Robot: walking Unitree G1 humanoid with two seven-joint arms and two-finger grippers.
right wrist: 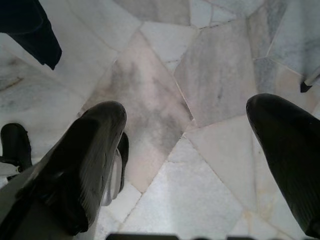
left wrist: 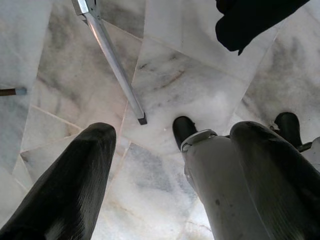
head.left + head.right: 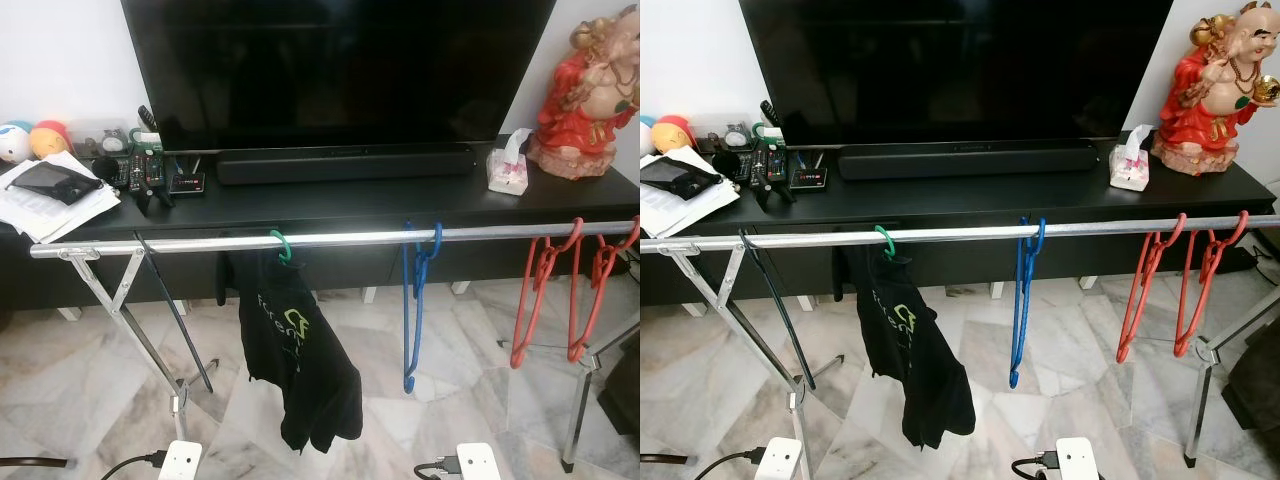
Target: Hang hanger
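- My left gripper (image 2: 170,165) hangs low, pointing at the marble floor (image 2: 165,95); its two black fingers (image 2: 70,185) are spread wide, nothing between them.
- Past the left fingertips: a slanted silver leg of the rack (image 2: 115,67) ending on the floor, and the dark hem of the black T-shirt (image 2: 250,20) further out.
- My right gripper (image 1: 200,150) also points at the floor, fingers (image 1: 90,155) released and well apart, holding nothing. A corner of the same black cloth lies beyond the one fingertip.
- Head views: a silver rail (image 3: 330,238) runs across in front of a black TV console (image 3: 330,200), well above and ahead of both sets of fingers.
- Green hanger (image 3: 281,245) is hooked on the rail, carrying the black T-shirt with green print; the shirt droops lopsided toward the floor.
- Blue hanger (image 3: 414,300) is on the rail to the right of the shirt, bare, hanging edge-on.
- Red hangers (image 3: 560,290), two of them, are hooked near the rail's right end, bare.
- A thin dark hanger (image 3: 165,300) hangs near the left end, beside the rack's cross-brace.
- On the console: a television (image 3: 340,70), a soundbar (image 3: 345,165), remotes (image 3: 145,175), papers (image 3: 50,200), a tissue pack (image 3: 508,170), and a red figurine (image 3: 590,90).
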